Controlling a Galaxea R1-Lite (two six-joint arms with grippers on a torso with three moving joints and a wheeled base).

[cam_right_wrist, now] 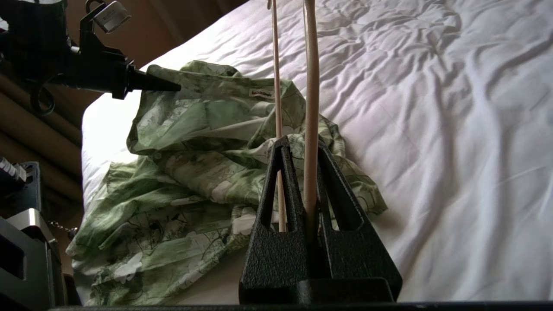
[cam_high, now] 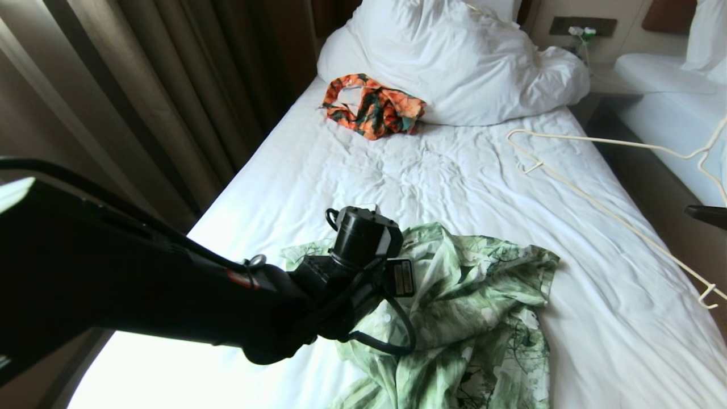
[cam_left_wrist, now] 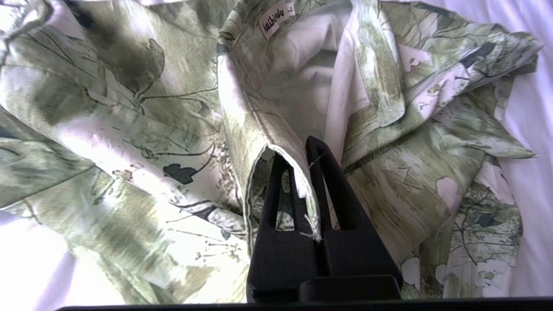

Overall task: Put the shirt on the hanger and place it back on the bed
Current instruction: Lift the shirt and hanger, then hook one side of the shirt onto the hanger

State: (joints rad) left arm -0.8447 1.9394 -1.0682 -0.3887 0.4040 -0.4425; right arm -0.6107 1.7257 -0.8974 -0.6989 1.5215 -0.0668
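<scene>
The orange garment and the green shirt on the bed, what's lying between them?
Only wrinkled sheet of the bed lies between the orange garment and the shirt, as the head view shows.

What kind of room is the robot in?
Probably a hotel bedroom. There is a bed with a white sheet and pillows, a second white bed close beside it, and long brown curtains along one side.

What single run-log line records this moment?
left claw: shut on shirt edge | right claw: shut on hanger | bed: shirt crumpled, unhung
</scene>
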